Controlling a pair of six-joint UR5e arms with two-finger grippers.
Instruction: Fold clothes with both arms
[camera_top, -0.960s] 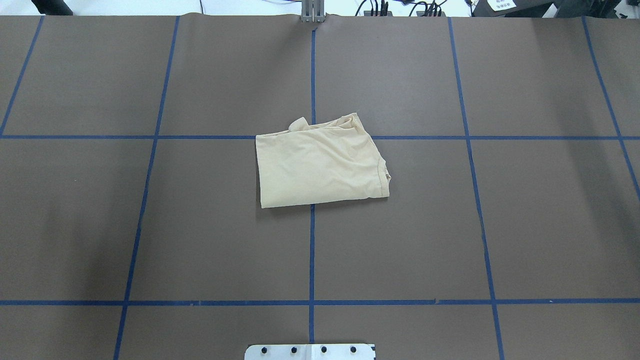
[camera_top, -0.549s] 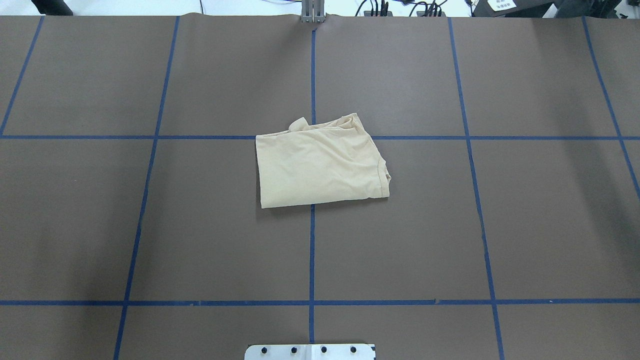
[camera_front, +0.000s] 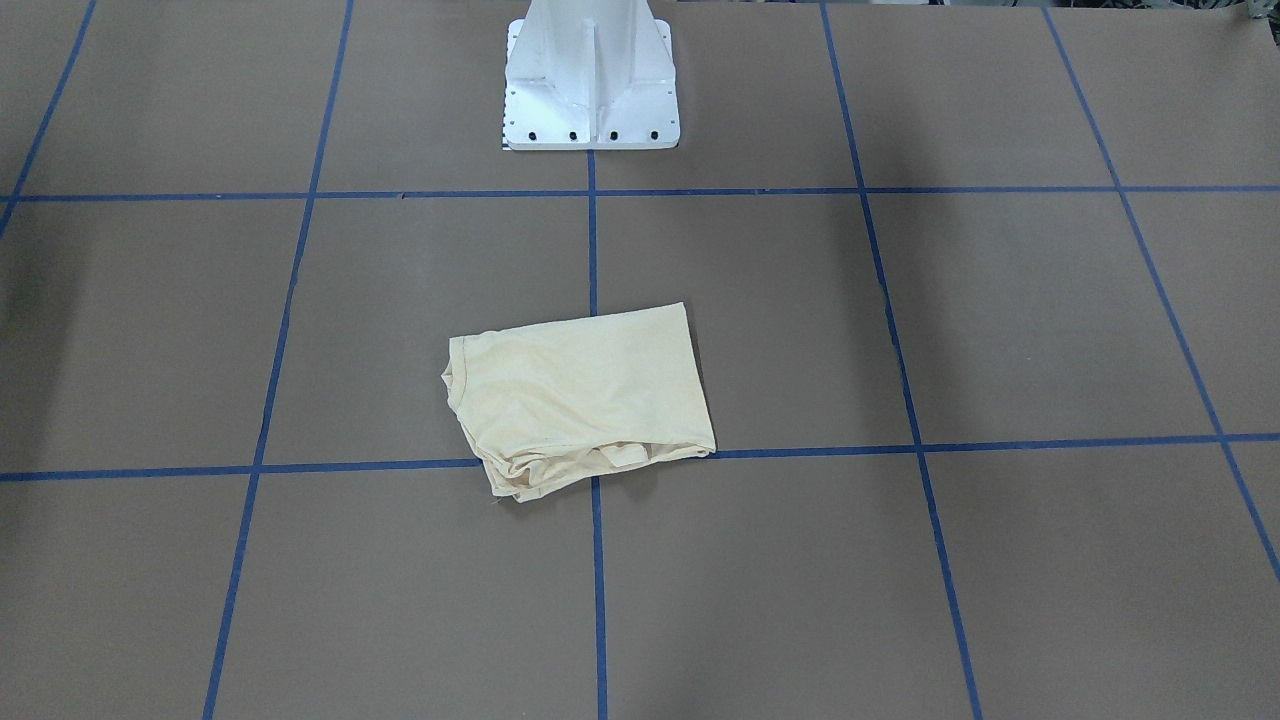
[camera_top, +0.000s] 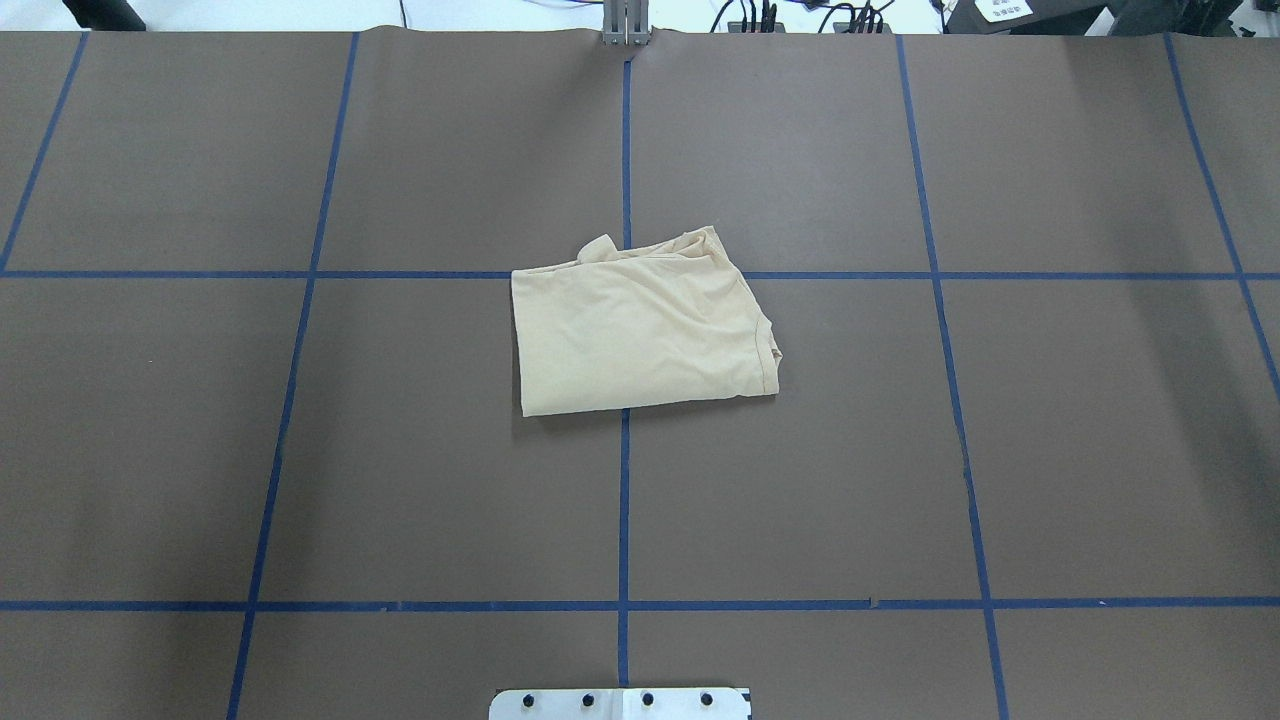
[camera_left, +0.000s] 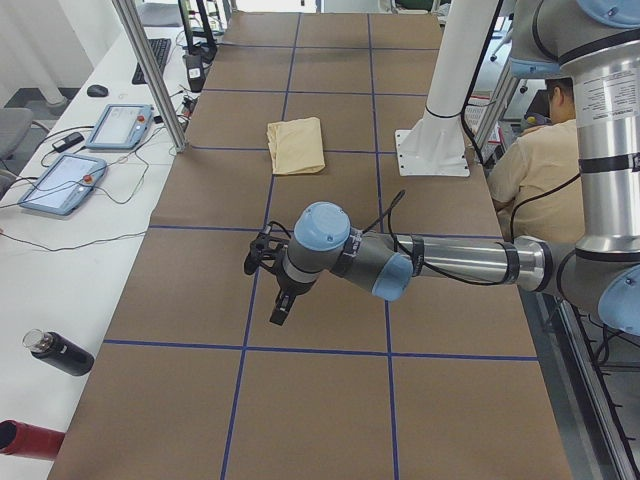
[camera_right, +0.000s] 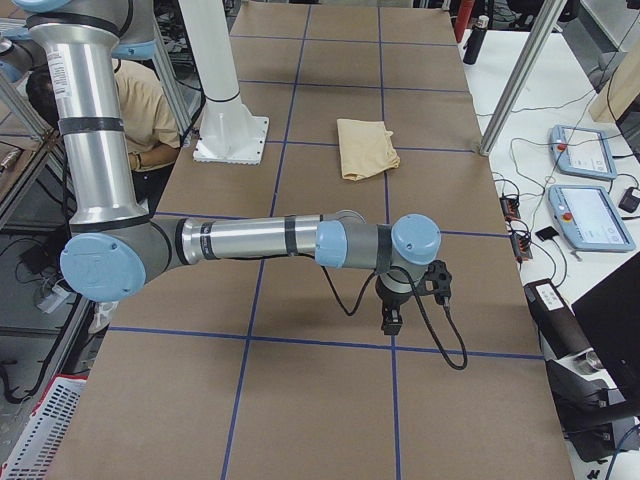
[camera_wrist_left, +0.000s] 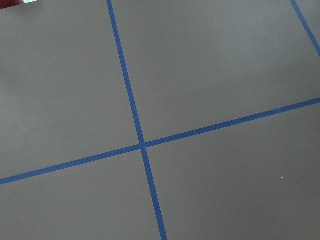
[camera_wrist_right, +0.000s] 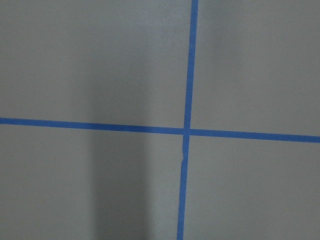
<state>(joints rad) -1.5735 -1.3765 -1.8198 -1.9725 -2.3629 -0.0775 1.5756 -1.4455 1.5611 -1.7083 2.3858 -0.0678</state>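
In the middle of the table (camera_top: 300, 450) lies the shirt (camera_top: 640, 325), folded into a small, rough block. It sits right on the spot where two blue tape lines (camera_top: 625, 500) cross. I see only its plain pale yellow side. The edge away from the robot is bunched and wrinkly, and the other edges lie flat. There is a stitched rim on one short side; it may be the neck, but it is too small for me to be sure.

Nothing is touching the shirt. Both arms are well apart from it, out near the two ends of the table. The left arm (camera_left: 450, 262) reaches high over the brown paper, and the left gripper (camera_left: 280, 312) points down, well above the table. The right arm (camera_right: 250, 240) does the same at the other end, with the right gripper (camera_right: 390, 322) pointing down too. I only see these grippers from the side cameras, but their fingers are spread.

My two wrist cameras show just brown paper and a cross of blue tape each.

The white base (camera_front: 590, 80) stands at the robot's edge of the table. A person (camera_left: 530, 160) sits behind it.
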